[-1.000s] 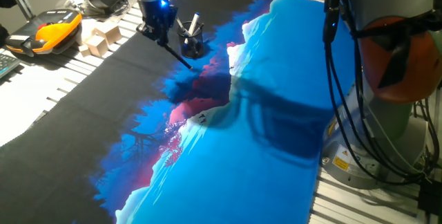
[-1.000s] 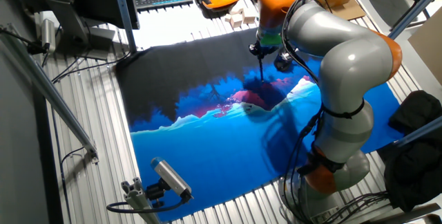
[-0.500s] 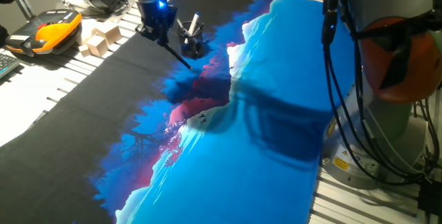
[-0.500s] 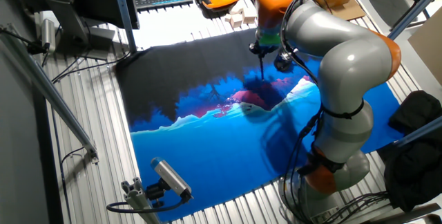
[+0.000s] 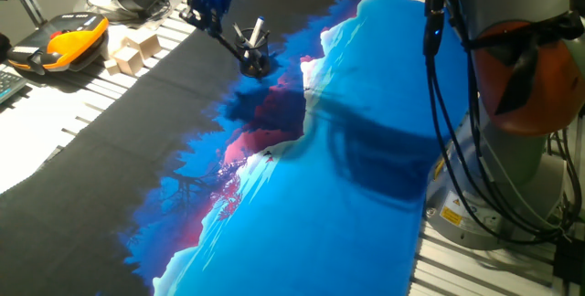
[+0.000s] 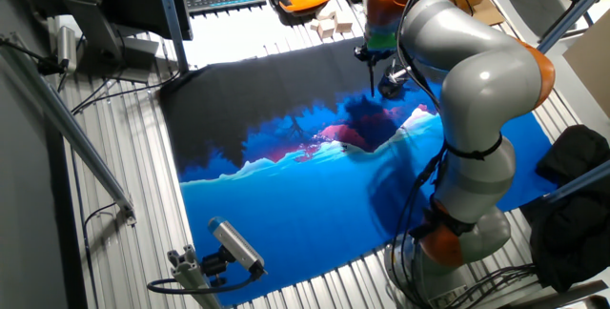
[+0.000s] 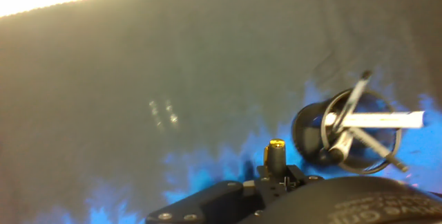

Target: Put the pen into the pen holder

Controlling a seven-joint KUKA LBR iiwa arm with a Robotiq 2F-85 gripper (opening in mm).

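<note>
Grey and orange, the KUKA arm (image 6: 467, 80) reaches from the near edge of the table across the blue-and-black printed mat (image 5: 302, 177) to that mat's far black corner. Beside that corner, off the mat on the slatted table (image 5: 73, 104), lie pale wooden blocks (image 5: 132, 51) and an orange-and-black handheld unit (image 5: 69, 38).

At the arm's end the gripper (image 5: 208, 11) hangs just above and beside the pen holder (image 5: 255, 61), a squat black cup standing upright on the dark part of the mat. Clamped in the gripper, the pen (image 5: 228, 38) slants down from the fingers with its lower tip still short of the cup's rim. In the hand view the cup's mouth (image 7: 347, 138) sits off to the right, already holding a thicker whitish pen (image 7: 383, 119) and a thin dark rod, which lean across the opening.

The step in hand looks like the carry ending and the insertion beginning. The next move probably calls for setting the tip squarely over the free part of the mouth, clear of the leaning pens, lowering it inside, and only then parting the fingers.
</note>
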